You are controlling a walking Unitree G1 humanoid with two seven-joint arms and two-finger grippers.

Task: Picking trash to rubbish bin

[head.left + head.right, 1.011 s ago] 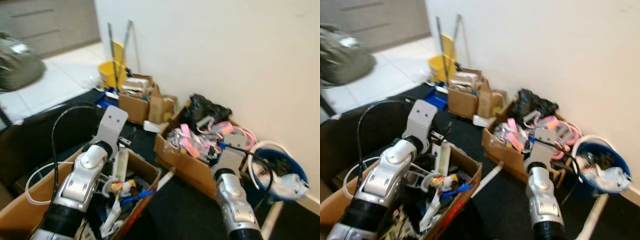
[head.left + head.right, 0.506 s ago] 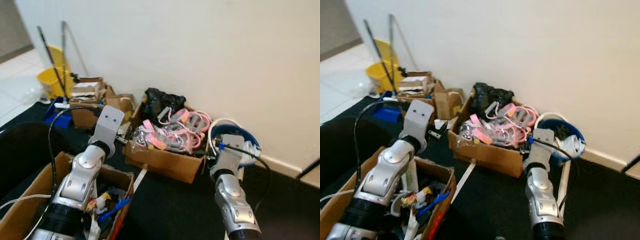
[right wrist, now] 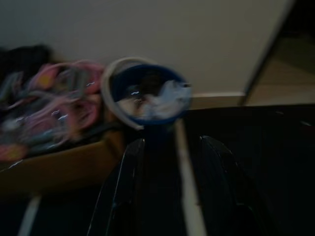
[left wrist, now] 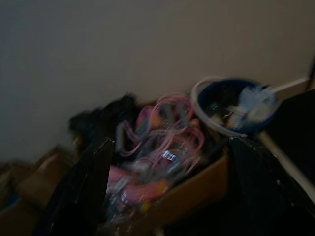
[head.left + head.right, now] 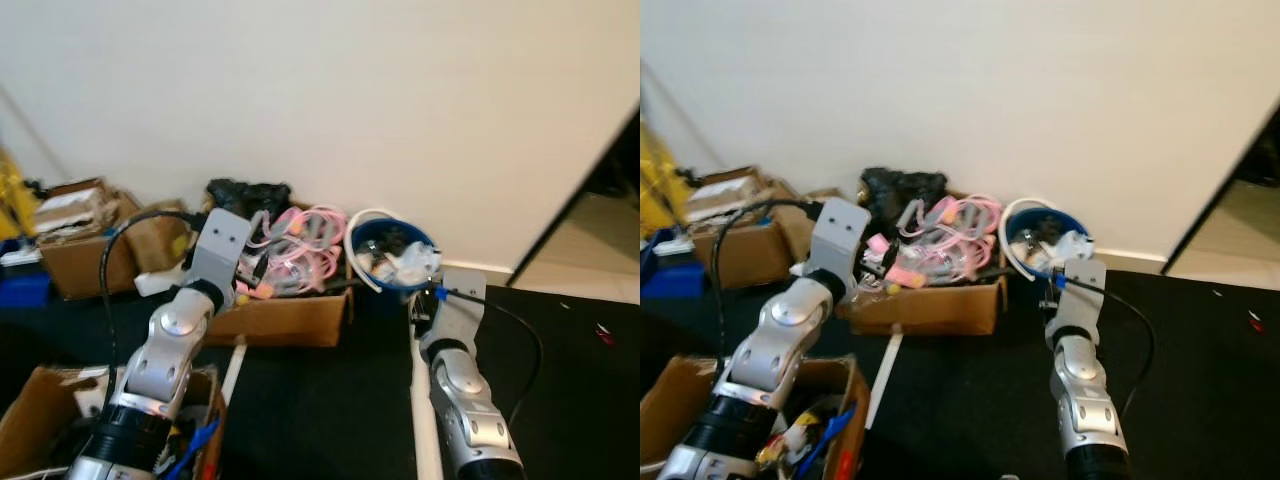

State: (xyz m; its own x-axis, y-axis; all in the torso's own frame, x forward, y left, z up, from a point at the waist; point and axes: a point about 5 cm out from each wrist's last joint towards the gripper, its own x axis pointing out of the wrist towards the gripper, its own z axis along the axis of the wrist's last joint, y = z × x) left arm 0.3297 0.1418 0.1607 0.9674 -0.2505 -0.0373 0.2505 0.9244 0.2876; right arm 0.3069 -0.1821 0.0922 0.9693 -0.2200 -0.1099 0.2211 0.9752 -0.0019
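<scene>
**Robot faced a full blue bin and a box of pink clutter along a white wall**

A blue bucket (image 5: 392, 252) used as the rubbish bin stood on the dark floor (image 5: 320, 400) against the wall, already holding crumpled white waste. Just beside it sat a cardboard box (image 5: 285, 318) heaped with pink loops (image 5: 305, 235) and a black bag (image 5: 245, 193).

The left gripper (image 4: 167, 196) was raised toward the box, its fingers (image 4: 81, 191) spread wide and empty. The right gripper (image 3: 167, 191) pointed at the bucket, fingers (image 3: 125, 189) parted, holding nothing.

The pink loops looked light, soft and tangled; lifting one would probably drag others, so a pinch on a single free strand seemed best. The white waste looked flimsy and easily crushed.

No labels or writing could be read; the wrist views were dark and blurred.
</scene>
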